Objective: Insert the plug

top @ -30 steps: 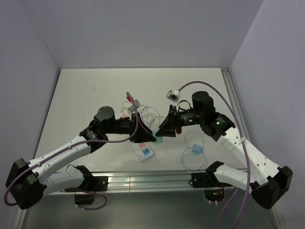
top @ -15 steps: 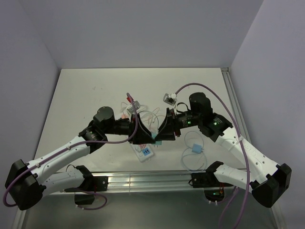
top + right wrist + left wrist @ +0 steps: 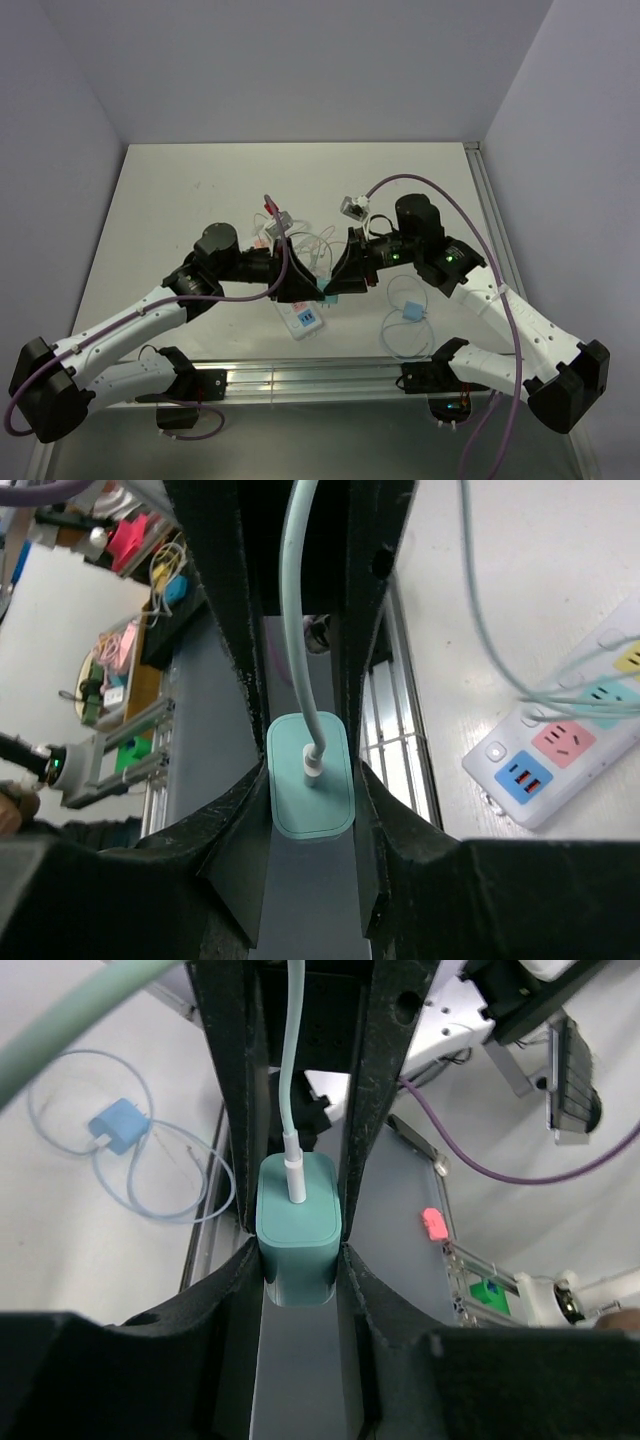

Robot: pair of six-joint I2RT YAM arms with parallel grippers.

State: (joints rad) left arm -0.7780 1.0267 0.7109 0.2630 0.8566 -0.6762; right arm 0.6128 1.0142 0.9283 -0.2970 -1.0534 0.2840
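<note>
The teal plug (image 3: 331, 291) with its pale cable hangs well above the table between the two arms, over the white power strip (image 3: 303, 318). In the left wrist view my left gripper (image 3: 300, 1265) is shut on the plug (image 3: 298, 1222), its pads pressing both lower sides. Seen from the right wrist, my right gripper (image 3: 311, 780) is also shut on the plug (image 3: 310, 810), clamped from the opposite end. The two grippers meet nose to nose (image 3: 322, 283). The strip (image 3: 560, 750) shows coloured sockets, lying flat below and to the side.
A blue plug (image 3: 412, 311) with a looped thin cable lies on the table to the right. Pale cables (image 3: 272, 222) sit behind the left gripper. An aluminium rail (image 3: 300, 378) runs along the table's near edge.
My right gripper has moved left and slightly down to meet the left one and has closed on the teal plug. The left gripper has kept its hold, nearly still.
</note>
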